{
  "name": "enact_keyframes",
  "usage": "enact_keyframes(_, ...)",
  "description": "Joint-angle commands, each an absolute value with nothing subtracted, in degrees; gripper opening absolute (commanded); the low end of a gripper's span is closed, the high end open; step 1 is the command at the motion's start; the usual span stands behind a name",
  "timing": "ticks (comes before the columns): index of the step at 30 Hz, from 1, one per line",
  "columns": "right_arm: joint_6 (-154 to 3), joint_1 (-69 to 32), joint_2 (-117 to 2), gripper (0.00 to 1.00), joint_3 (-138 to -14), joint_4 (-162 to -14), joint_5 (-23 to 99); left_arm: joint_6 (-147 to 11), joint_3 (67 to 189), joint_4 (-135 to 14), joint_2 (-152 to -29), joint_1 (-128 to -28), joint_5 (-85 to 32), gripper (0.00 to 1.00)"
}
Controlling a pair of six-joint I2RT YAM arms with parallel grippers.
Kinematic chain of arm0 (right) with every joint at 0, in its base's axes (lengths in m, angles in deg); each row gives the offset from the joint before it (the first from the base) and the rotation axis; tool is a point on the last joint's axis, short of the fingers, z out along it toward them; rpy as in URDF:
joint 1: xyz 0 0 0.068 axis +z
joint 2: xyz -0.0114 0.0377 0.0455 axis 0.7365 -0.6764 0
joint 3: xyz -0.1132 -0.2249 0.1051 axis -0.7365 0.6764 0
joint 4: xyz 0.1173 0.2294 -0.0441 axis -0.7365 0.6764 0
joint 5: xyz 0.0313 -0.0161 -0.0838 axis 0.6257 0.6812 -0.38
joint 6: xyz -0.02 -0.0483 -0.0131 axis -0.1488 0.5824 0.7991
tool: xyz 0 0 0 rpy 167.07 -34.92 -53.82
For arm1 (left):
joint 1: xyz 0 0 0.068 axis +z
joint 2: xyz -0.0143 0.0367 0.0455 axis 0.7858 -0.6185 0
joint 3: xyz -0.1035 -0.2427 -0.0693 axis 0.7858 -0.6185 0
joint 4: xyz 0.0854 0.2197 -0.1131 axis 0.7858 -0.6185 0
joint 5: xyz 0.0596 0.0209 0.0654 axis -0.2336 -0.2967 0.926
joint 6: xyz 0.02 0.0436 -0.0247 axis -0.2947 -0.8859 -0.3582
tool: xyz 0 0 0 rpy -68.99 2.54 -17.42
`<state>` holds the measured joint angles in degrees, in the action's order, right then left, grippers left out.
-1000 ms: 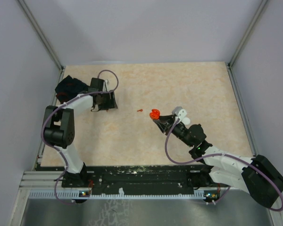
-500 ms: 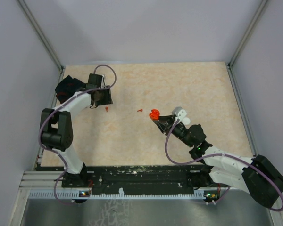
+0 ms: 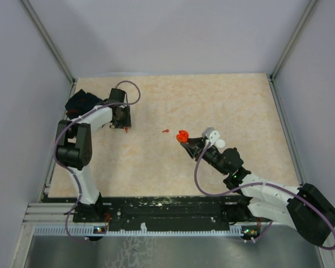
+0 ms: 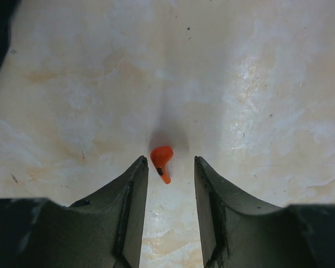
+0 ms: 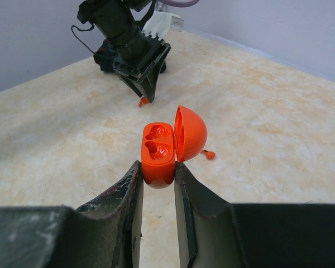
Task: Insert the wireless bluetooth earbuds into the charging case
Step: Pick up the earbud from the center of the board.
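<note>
One red earbud (image 4: 161, 162) lies on the table between the tips of my left gripper (image 4: 169, 162), close to the left finger, with a gap on its right side; the gripper is open. From above, this earbud (image 3: 125, 129) shows just below the left gripper (image 3: 123, 121). A second red earbud (image 3: 166, 131) lies loose mid-table and also shows as an earbud (image 5: 209, 154) beyond the case. My right gripper (image 5: 157, 168) is shut on the orange charging case (image 5: 158, 153), lid (image 5: 191, 133) swung open, both sockets empty. The case (image 3: 182, 135) is held above the table.
A black cloth (image 3: 81, 102) lies at the far left, just behind the left arm. Grey walls and metal posts close in the table on three sides. The left arm's wrist (image 5: 123, 28) stands across from the case.
The left gripper has swung and turned over the red earbud at the left, and its jaws have narrowed around it. The right arm and the case have stayed still.
</note>
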<state>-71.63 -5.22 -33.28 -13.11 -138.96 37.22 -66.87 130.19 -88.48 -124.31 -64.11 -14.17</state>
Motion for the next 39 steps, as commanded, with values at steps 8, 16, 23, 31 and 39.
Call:
enact_keyframes(8,-71.02,-4.57,-32.18,0.00,-13.74,-140.97,36.73,-68.41,133.00,-90.41,-127.25,-63.73,-12.50,0.37)
enact_keyframes(16,-71.07,-4.63,-32.18,0.00,-13.74,-140.97,36.78,-68.81,134.16,-91.86,-128.47,-63.75,-12.19,0.32)
enact_keyframes(23,-71.11,-4.56,-32.04,0.00,-13.82,-140.80,36.81,-69.37,134.41,-93.78,-128.48,-64.24,-11.62,0.33)
enact_keyframes(31,-71.15,-4.62,-31.98,0.00,-13.98,-140.32,36.97,-70.61,135.93,-95.37,-129.73,-64.89,-9.78,0.32)
enact_keyframes(39,-71.11,-4.63,-31.92,0.00,-14.09,-139.92,36.78,-70.71,136.14,-96.66,-130.96,-65.42,-9.80,0.34)
